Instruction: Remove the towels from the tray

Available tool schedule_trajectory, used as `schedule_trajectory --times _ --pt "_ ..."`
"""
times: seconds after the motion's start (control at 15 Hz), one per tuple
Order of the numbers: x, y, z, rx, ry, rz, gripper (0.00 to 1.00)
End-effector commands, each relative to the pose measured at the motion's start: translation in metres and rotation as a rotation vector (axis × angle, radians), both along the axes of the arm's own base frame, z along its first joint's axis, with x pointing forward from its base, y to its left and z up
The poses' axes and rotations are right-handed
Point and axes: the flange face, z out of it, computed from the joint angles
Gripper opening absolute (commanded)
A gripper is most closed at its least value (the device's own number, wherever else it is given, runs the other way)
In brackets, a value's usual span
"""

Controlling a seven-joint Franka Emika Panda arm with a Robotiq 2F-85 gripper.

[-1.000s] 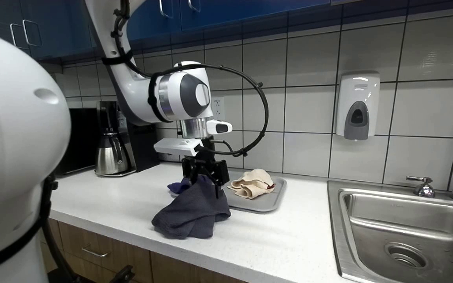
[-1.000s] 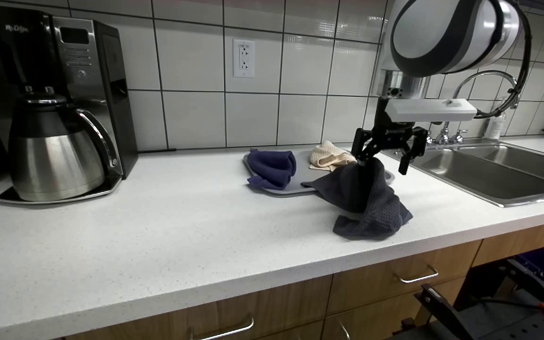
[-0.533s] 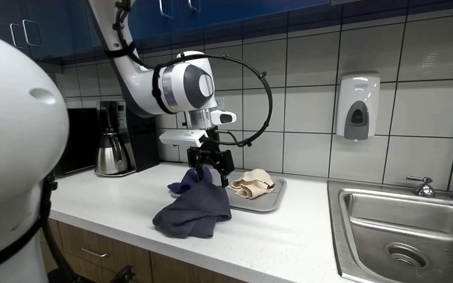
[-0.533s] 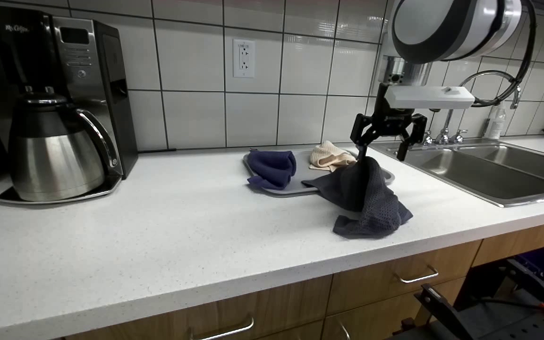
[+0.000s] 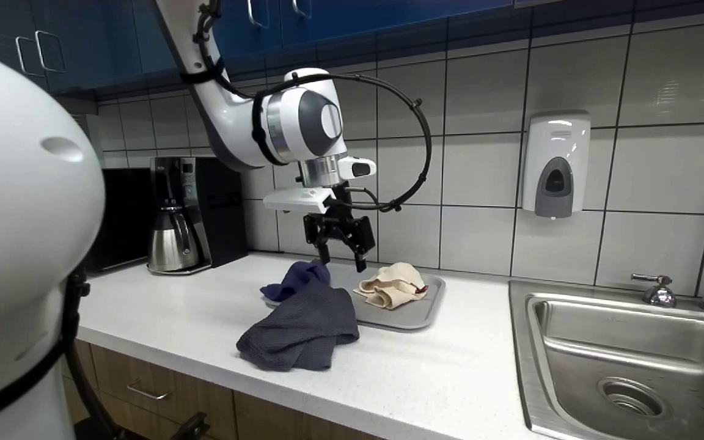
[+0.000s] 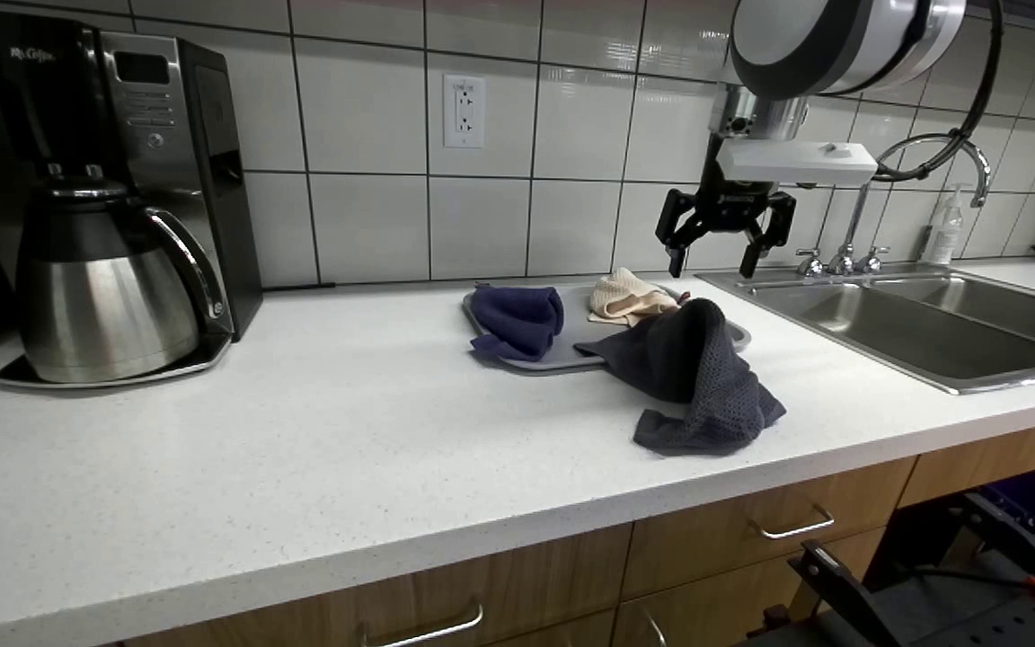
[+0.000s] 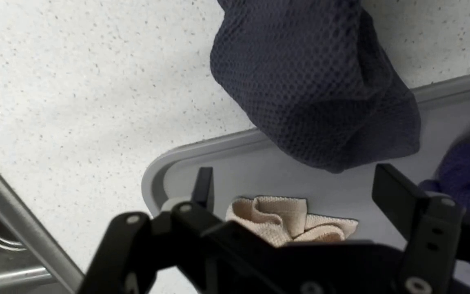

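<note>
The end effector [image 5: 342,264], jaws parted and unloaded, hangs above the grey tray [image 5: 416,316]. The charcoal waffle-weave towel [image 6: 720,400] lies mainly on the bench [image 6: 347,431], one end draped over the tray's rim; the navy towel [image 6: 517,319] and the beige towel [image 5: 392,286] lie on the tray, a navy corner overhanging its edge. The step in hand is judged to be letting go of the charcoal waffle-weave towel, its removal incomplete. The next move probably calls for drawing that end clear or descending, jaws spread, over the beige towel. Compared with one second earlier, the end effector has risen out of the charcoal folds; the towels' positions are essentially unchanged.
</note>
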Motion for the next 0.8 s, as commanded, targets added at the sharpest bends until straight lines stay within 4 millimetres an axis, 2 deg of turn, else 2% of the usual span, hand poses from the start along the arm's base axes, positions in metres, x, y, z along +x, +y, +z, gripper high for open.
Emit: schedule_trajectory --times 0.0,0.73 --pt "0.028 -0.009 -0.001 -0.01 -0.005 -0.008 1.0" --pt "0.113 -0.032 -0.047 -0.031 0.007 -0.015 1.0"
